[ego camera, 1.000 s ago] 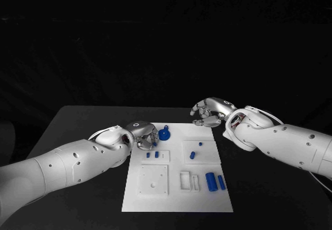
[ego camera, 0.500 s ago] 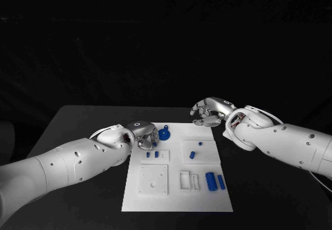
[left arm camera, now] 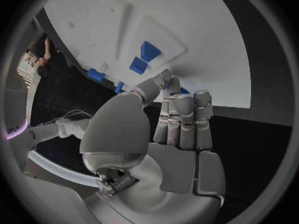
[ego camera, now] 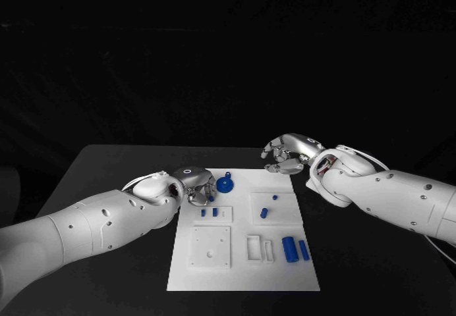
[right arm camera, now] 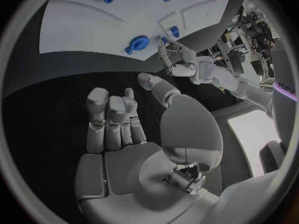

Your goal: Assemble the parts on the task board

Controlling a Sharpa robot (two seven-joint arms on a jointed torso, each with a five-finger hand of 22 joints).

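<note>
The white task board (ego camera: 242,280) lies in the middle of the table. A round blue part (ego camera: 225,184) with a short stem sits near the board's far edge, also seen as the round blue part (right arm camera: 138,42). My left hand (ego camera: 195,186) is right beside it with its fingers curled in. A sliver of the blue part (left arm camera: 181,90) peeks out behind the fingertips (left arm camera: 169,80), and I cannot tell whether they touch it. My right hand (ego camera: 288,153) hovers past the board's far right corner, fingers curled, with nothing in it.
Two small blue pieces (ego camera: 209,212) sit on a raised white block. Two blue pegs (ego camera: 263,212) stand on a second block (ego camera: 277,205). Two blue cylinders (ego camera: 290,249) lie at the board's right, beside a white frame (ego camera: 256,247) and a drilled plate (ego camera: 211,247).
My left hand has edged slightly away from the round blue part. The right hand has stayed where it was.
</note>
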